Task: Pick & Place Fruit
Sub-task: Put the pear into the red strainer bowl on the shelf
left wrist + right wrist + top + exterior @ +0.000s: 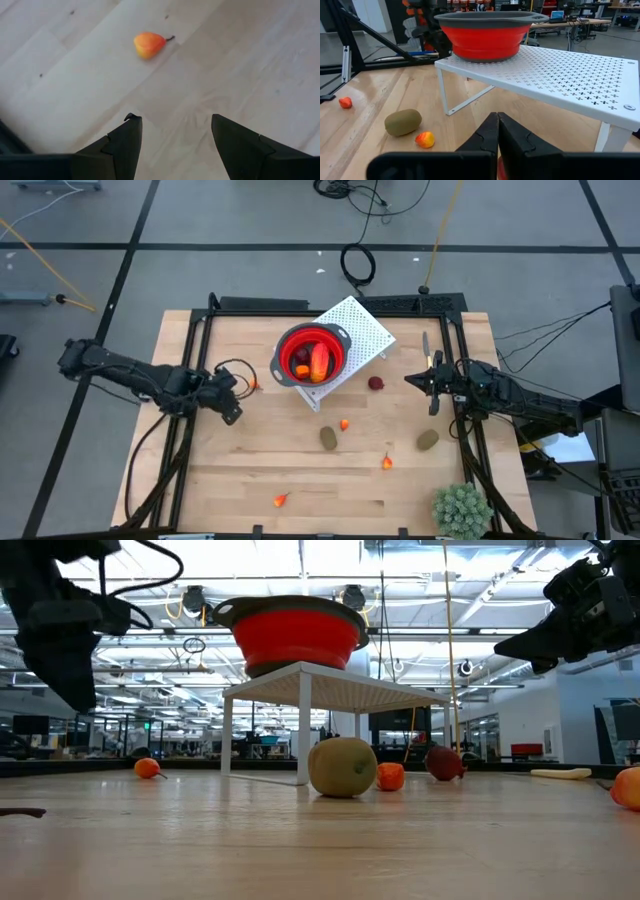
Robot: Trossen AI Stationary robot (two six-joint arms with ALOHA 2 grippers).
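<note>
Wooden table [250, 470]; white perforated stand [365, 330] at the far middle, red bowl [311, 355] on it, holding red and orange fruit [318, 362]. Loose on the table: two brown-green ovals [328, 438] and [428, 440]; dark red ball [376, 383] beside the stand; small orange pieces [345, 424], [387, 463], [281, 500]; one more [148, 44] ahead of the left gripper [234, 398], jaws apart, empty, above the table left of the bowl. Right gripper [421, 379], jaws pressed together, empty, right of the stand. Spiky green plant [462, 510] at the near right corner.
</note>
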